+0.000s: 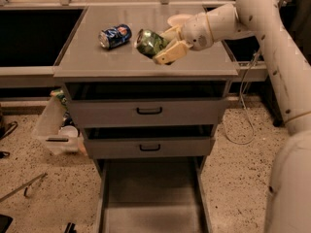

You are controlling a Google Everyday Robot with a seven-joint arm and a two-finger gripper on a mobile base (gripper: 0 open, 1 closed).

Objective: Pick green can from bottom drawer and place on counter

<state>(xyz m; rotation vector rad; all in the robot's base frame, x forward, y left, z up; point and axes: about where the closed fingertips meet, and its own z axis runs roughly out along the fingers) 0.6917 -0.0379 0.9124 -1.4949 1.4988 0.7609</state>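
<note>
My gripper is shut on the green can and holds it tilted above the middle of the counter. The can is shiny green with a silver end facing left. The arm reaches in from the upper right. The bottom drawer is pulled open below, and its grey floor shows nothing on it.
A blue can lies on its side on the counter, just left of the green can. A white bowl sits behind the gripper, partly hidden. Two upper drawers with black handles are slightly open. A clear plastic bin stands left of the cabinet.
</note>
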